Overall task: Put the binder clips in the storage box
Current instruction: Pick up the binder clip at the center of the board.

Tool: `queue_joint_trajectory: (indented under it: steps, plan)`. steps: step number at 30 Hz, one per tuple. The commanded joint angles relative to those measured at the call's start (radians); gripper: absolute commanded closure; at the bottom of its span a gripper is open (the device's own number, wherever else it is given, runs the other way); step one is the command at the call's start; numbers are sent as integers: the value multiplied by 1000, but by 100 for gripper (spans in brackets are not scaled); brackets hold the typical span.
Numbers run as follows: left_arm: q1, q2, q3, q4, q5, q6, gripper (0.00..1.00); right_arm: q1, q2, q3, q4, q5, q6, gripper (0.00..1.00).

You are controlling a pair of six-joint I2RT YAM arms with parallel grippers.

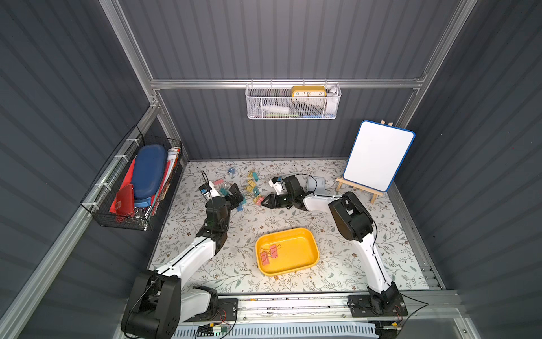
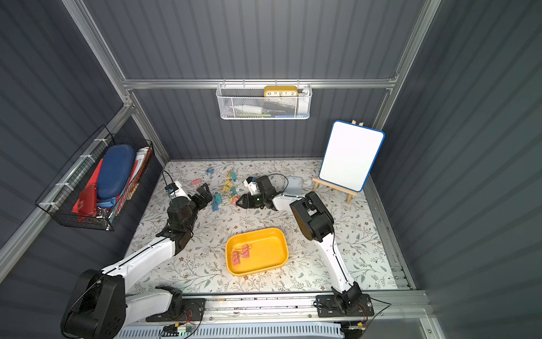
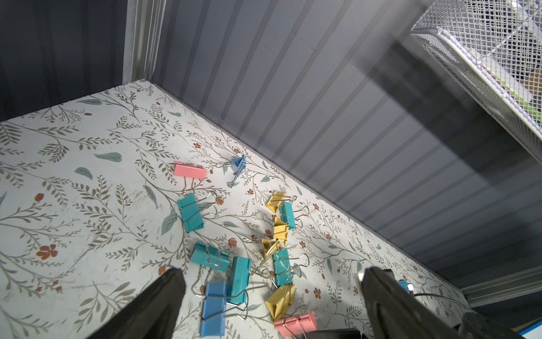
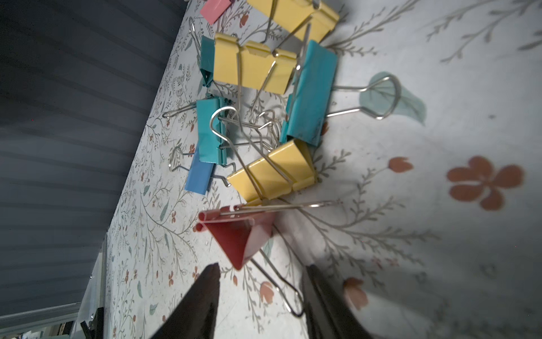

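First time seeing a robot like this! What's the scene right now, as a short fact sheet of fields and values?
storage box: yellow tray, holding two pink binder clips
loose binder clips: teal, yellow, blue and pink, scattered on the floral table
left gripper: open, hovering by a blue clip
right gripper: open, fingertips on either side of a pink clip, not gripping it
background: whiteboard on a wooden easel

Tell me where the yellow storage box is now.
In both top views the storage box lies on the table's near half, between left arm and right arm; two pink binder clips lie inside.
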Motion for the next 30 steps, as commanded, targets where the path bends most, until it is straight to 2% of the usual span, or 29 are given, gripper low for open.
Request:
queue_joint_trajectory:
  steps: [1,7,15,19,24,27,30]
  plan:
    - [3,3,8,10,10,9,1,25,6,8,-41,30,-32,54]
    - [3,3,8,9,10,9,1,44,-14,-29,-46,91,-34,62]
    - [3,-7,8,3,2,15,1,53,-34,-40,-73,119,-37,91]
    - [3,-21,-1,5,-10,22,1,57,-101,-81,-68,109,-35,99]
    - [3,-14,-3,18,8,28,1,57,-298,-185,-117,74,-42,100]
    - [3,-13,1,18,10,41,1,63,-443,-245,-262,46,-72,100]
    - [3,-15,-2,22,13,54,1,98,-604,-324,-424,71,-120,100]
